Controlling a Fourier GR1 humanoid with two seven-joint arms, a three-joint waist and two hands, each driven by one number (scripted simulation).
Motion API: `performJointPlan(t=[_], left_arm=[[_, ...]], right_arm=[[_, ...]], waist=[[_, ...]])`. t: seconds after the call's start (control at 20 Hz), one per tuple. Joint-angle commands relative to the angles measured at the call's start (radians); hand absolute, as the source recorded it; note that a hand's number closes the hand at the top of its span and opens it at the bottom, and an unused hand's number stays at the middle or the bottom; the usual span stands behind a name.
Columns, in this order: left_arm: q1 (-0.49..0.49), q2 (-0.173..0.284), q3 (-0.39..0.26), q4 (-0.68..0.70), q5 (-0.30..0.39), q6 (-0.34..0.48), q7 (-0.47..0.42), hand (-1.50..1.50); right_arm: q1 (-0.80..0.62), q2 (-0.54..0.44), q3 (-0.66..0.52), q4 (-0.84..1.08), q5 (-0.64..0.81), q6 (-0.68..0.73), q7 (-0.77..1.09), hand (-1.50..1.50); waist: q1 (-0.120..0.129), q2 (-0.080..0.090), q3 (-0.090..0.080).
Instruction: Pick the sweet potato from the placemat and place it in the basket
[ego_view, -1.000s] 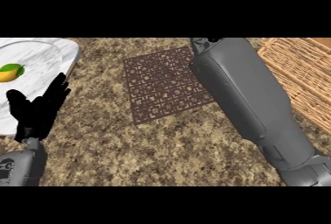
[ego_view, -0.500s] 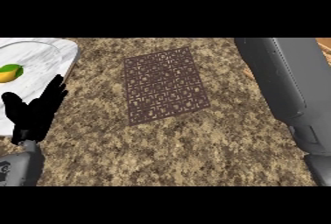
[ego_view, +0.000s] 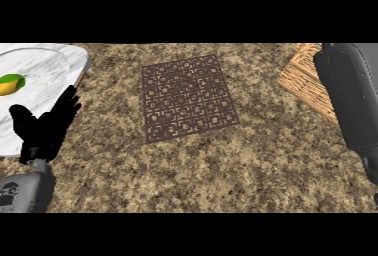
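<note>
The dark brown placemat (ego_view: 189, 99) lies in the middle of the counter with nothing on it. No sweet potato shows anywhere in the head view. A corner of the woven basket (ego_view: 304, 80) appears at the right edge, mostly covered by my right forearm (ego_view: 354, 100). The right hand itself is out of the picture, beyond the top right. My left hand (ego_view: 46, 131) rests at the lower left with fingers straight and pointing up, holding nothing.
A white marble slab (ego_view: 44, 60) sits at the upper left, carrying a yellow-and-green fruit (ego_view: 9, 84). My left hand overlaps the slab's lower edge. Speckled brown counter (ego_view: 221, 170) surrounds the placemat.
The right forearm has swung from over the placemat to the far right edge, uncovering the placemat and a basket corner. The left hand has stayed put.
</note>
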Motion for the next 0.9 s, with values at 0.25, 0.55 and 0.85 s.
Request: performJointPlan(t=[0.25, 0.55, 0.85], left_arm=[[0.014, -0.002, -0.001, -0.023, 0.004, -0.011, 0.001, 0.0], [-0.042, 0.004, 0.008, -0.021, 0.013, -0.006, 0.027, 0.0], [-0.039, -0.007, -0.001, 0.034, -0.001, -0.014, -0.014, 0.0]], right_arm=[[0.158, -0.075, -0.122, -0.021, -0.103, -0.078, -0.172, 1.5], [0.189, -0.058, -0.211, 0.084, -0.06, -0.273, -0.116, -1.5], [0.131, -0.099, -0.26, 0.244, -0.172, -0.265, -0.332, -1.5]], waist=[[0.006, 0.002, 0.0], [0.008, 0.006, 0.0], [0.017, 0.007, 0.001]])
